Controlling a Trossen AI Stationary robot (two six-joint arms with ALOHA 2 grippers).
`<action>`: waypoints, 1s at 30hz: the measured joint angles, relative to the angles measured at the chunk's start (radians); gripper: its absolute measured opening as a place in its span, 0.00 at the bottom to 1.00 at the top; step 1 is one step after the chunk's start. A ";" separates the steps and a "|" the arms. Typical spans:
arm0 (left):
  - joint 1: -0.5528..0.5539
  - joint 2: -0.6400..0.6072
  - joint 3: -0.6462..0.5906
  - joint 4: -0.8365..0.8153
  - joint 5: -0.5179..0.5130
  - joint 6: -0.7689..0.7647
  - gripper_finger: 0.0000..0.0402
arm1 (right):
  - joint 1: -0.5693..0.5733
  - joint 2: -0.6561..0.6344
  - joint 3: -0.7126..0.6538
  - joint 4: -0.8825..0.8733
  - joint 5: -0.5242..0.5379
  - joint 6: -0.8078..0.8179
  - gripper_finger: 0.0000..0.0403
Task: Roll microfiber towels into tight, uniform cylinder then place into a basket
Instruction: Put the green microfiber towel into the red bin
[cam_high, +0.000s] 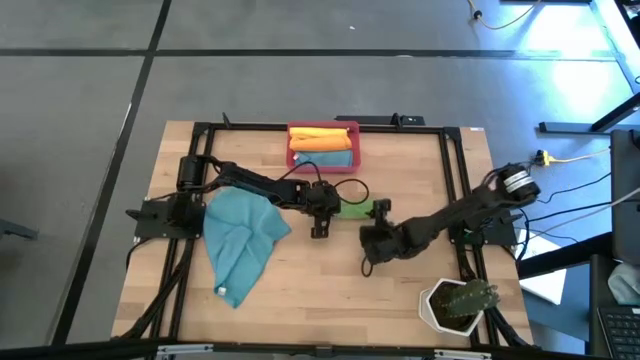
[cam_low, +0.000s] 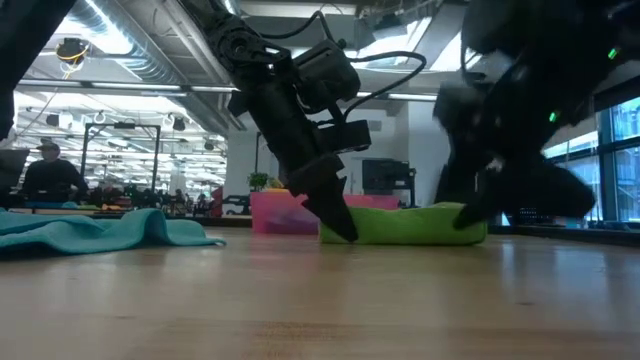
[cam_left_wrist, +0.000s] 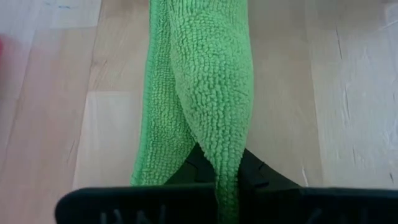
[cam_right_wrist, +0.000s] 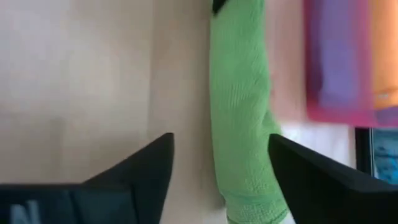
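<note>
left hand (cam_left_wrist: 227, 186) tight on green towel (cam_left_wrist: 208, 93)

Green towel (cam_left_wrist: 211, 93) nubbly looped cloth; table (cam_high: 330, 280) pale smooth wood; basket (cam_high: 323, 160) pink plastic.

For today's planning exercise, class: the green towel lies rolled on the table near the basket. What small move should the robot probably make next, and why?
Probably lift the green towel roll slightly and carry it toward the red-pink basket. The left hand is shut on one end of the roll, the right hand stands open at the other end, and the basket already holds an orange and a blue roll, with the green one still on the table.
</note>
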 joint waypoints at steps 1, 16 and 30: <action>0.000 0.000 0.000 0.000 0.000 0.000 0.00 | -0.010 0.018 0.000 -0.003 -0.005 0.000 0.67; -0.005 -0.007 0.000 0.002 0.073 0.008 0.00 | -0.130 0.100 0.000 -0.007 -0.022 -0.014 0.21; 0.050 -0.376 -0.003 -0.291 -0.161 0.167 0.00 | -0.253 -0.103 0.193 -0.070 0.016 -0.197 0.04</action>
